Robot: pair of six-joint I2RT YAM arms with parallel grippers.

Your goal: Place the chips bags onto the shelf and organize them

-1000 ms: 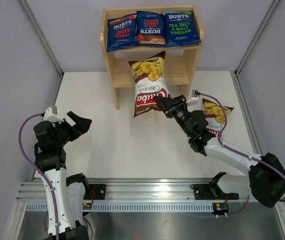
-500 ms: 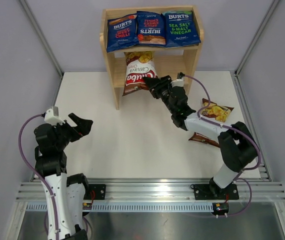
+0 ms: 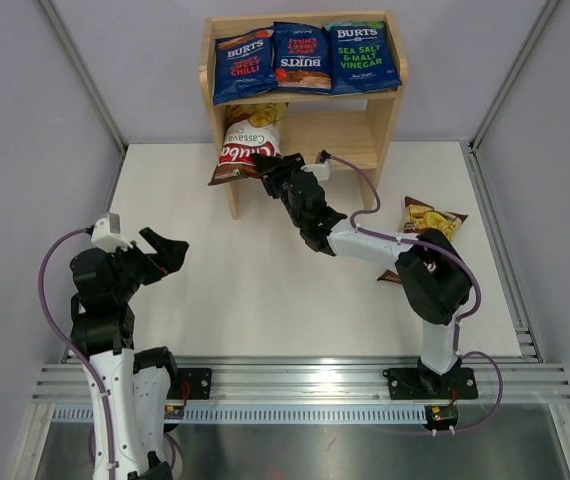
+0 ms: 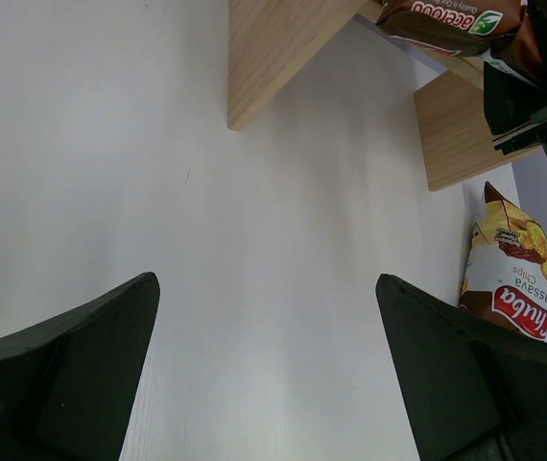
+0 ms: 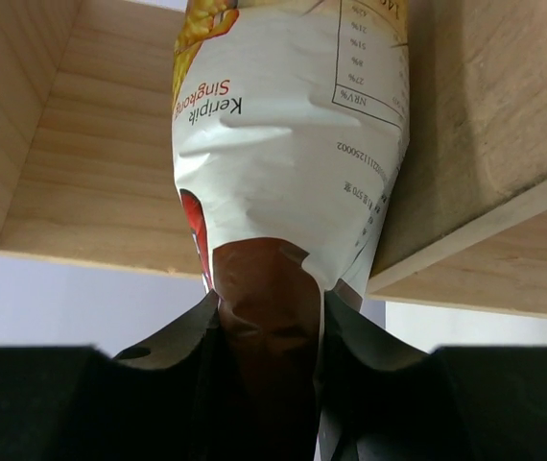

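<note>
Three dark blue BURTS bags (image 3: 303, 57) lie side by side on the top tier of the wooden shelf (image 3: 385, 112). My right gripper (image 3: 270, 170) is shut on the brown bottom end of a Chuba bag (image 3: 248, 143), whose top reaches into the left of the lower tier; the right wrist view shows the same bag (image 5: 288, 163) held between my fingers (image 5: 182, 336). A second Chuba bag (image 3: 427, 222) lies on the table at the right and also shows in the left wrist view (image 4: 511, 269). My left gripper (image 3: 163, 252) is open and empty at the near left.
The white table (image 3: 265, 300) is bounded by grey walls at the left, right and back. The shelf stands at the table's back edge. The right arm (image 3: 385, 245) stretches across the middle toward the shelf. A metal rail (image 3: 295, 385) runs along the near edge.
My right gripper has carried the Chuba bag back and to the left, from mid-table in front of the shelf into the left of the lower tier. The left arm has barely moved.
</note>
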